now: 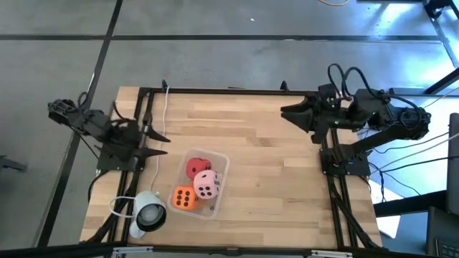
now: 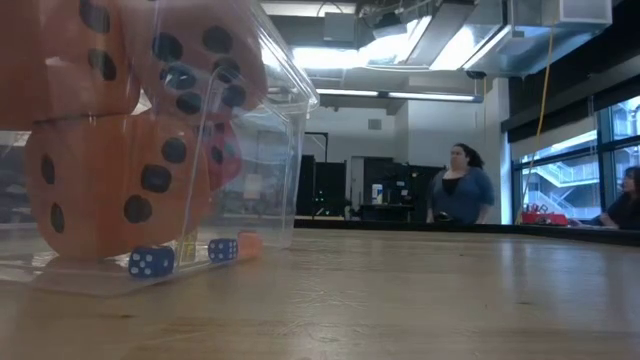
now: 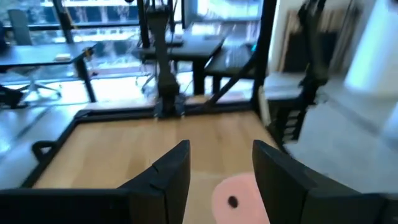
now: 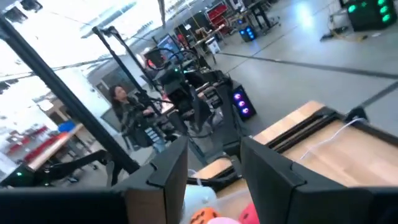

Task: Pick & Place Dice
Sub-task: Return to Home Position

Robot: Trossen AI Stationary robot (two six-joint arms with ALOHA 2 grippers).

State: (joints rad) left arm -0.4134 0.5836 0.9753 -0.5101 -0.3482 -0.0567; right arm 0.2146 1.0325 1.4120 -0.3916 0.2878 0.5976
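Dice (image 1: 200, 183) piled in clear bin (image 1: 224, 159) near table (image 1: 280, 179) front edge, sorting apparently done. Left gripper (image 3: 222, 147) and right gripper (image 4: 214, 142) spread, empty, at side edges.

Dark left arm (image 1: 107, 132), matching right arm (image 1: 380, 111), black cables (image 1: 334, 72), pointed pincer fingers (image 3: 171, 177)

Grey concrete floor (image 1: 229, 57) surrounds the wooden table (image 1: 265, 158). Beyond it are tall windows (image 2: 565, 165), bright ceiling lights (image 2: 335, 55) and desks (image 3: 37, 53).

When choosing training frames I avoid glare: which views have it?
High view: sheen on the floor at upper right. Low view: ceiling lights flare, and the clear bin reflects light over the dice. Left wrist view: bright windows beyond the table.
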